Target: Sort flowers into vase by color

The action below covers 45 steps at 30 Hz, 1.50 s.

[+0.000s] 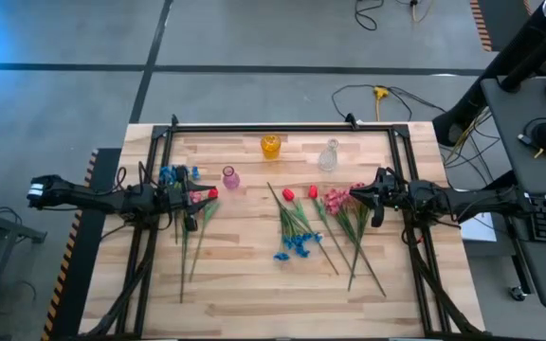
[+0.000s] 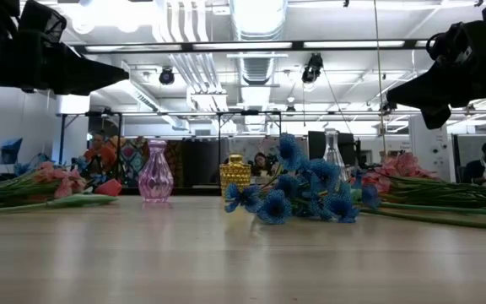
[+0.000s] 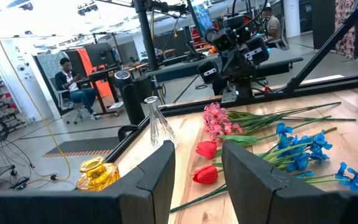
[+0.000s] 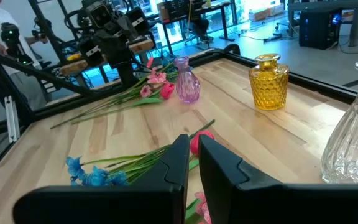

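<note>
Your left gripper (image 1: 195,199) hangs at the high view's middle left, fingers spread and empty; your right gripper (image 1: 375,194), middle right, is pressed together. The flowers (image 1: 301,227) lie across the table (image 1: 254,294), mostly centre, some at left

Clear vase (image 4: 356,124) cut off by right wrist picture's edge. Pink blooms (image 4: 199,205) partly hidden behind right gripper fingers (image 4: 176,163).

Both arms hover above the table, left gripper (image 3: 197,180) jaws parted, right gripper (image 4: 193,165) jaws closed.
</note>
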Available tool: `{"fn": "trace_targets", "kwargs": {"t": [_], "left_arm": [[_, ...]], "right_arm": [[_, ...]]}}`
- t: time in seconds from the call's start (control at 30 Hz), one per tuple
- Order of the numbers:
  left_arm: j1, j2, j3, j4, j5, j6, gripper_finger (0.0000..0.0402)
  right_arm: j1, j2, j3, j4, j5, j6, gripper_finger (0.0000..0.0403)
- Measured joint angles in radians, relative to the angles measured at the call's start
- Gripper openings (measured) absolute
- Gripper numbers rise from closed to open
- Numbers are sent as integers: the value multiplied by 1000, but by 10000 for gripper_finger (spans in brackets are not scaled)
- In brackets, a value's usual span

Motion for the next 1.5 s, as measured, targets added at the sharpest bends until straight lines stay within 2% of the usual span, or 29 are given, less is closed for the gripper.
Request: {"fn": "trace_targets", "kwargs": {"t": [0.33,0.57,0.7,0.8,0.9,1.0,1.17,1.27,1.4,1.5], "left_arm": [[0,0,0,0,0,0,117],[0,0,0,0,0,0,117],[0,0,0,9,0,-13,117],[0,0,0,53,2,-223,117],[0,0,0,125,1,-562,117],[0,0,1,177,1,-785,117],[0,0,1,195,-3,-886,117],[0,0,1,191,6,-889,117],[1,6,1,196,-43,-917,117],[-1,15,5,195,-25,-918,117]], "right_arm": [[0,0,0,0,0,0,28],[0,0,0,0,1,-175,28],[0,0,0,0,1,-212,28],[0,0,0,0,1,-212,28],[0,0,0,0,1,-201,29],[0,0,0,-1,0,-101,28],[0,0,0,12,1,64,28],[0,0,0,62,1,63,28],[0,0,0,104,1,120,28],[0,0,0,142,1,129,28]]}}
